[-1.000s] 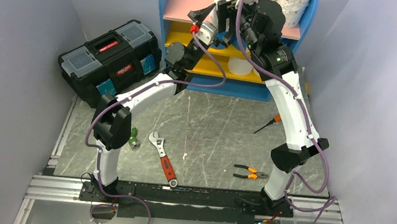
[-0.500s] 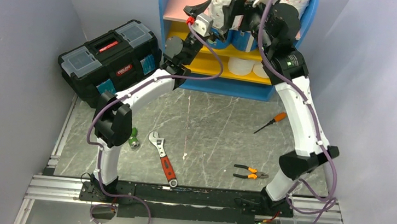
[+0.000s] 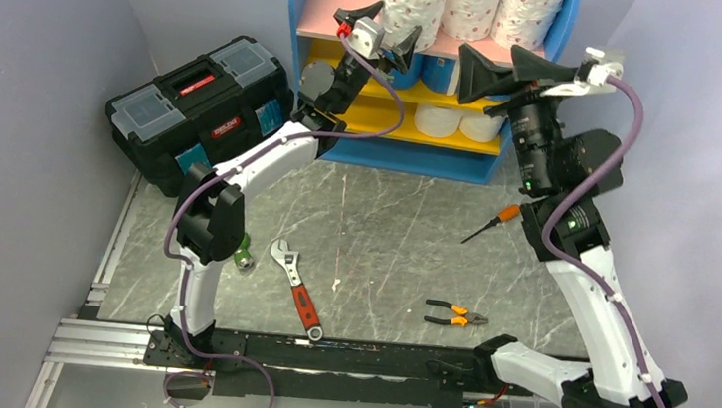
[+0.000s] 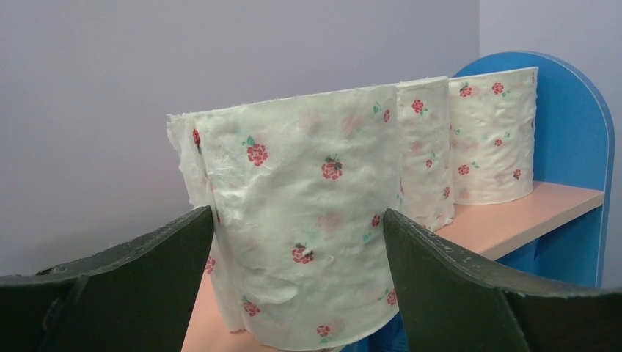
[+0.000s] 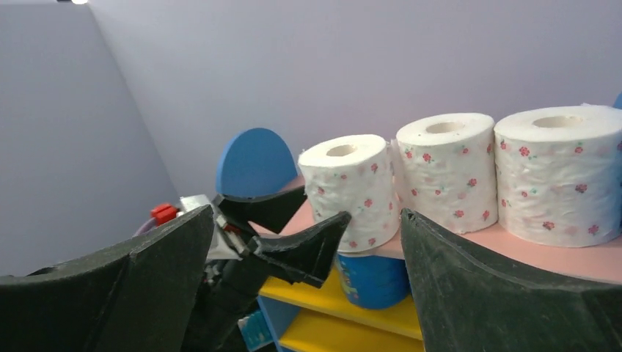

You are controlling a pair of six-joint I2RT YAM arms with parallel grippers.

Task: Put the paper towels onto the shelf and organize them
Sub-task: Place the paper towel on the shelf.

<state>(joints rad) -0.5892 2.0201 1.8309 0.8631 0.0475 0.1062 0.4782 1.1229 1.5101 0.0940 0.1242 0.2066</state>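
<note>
Three pink-dotted paper towels stand in a row on the pink top board (image 3: pixel 331 6) of the blue shelf: left (image 3: pixel 414 1), middle (image 3: pixel 473 3), right (image 3: pixel 531 8). Blue-wrapped rolls (image 3: pixel 437 73) sit on the middle yellow board and plain white rolls (image 3: pixel 440 122) on the lower one. My left gripper (image 3: pixel 400 20) is open, its fingertips level with the two sides of the left roll (image 4: pixel 308 220). My right gripper (image 3: pixel 491 57) is open and empty, held back from the shelf front. It looks at the three rolls (image 5: pixel 345 191) and at the left gripper (image 5: pixel 326 205).
A black toolbox (image 3: pixel 201 109) stands left of the shelf. On the table lie a red-handled wrench (image 3: pixel 297 288), orange pliers (image 3: pixel 454 315), a screwdriver (image 3: pixel 490 221) and a small green object (image 3: pixel 244 253). Grey walls close in both sides.
My right arm has pulled back from the top board and swung right, with its gripper empty. The left pink-dotted roll now stands free on the board. My left gripper has stayed by that roll.
</note>
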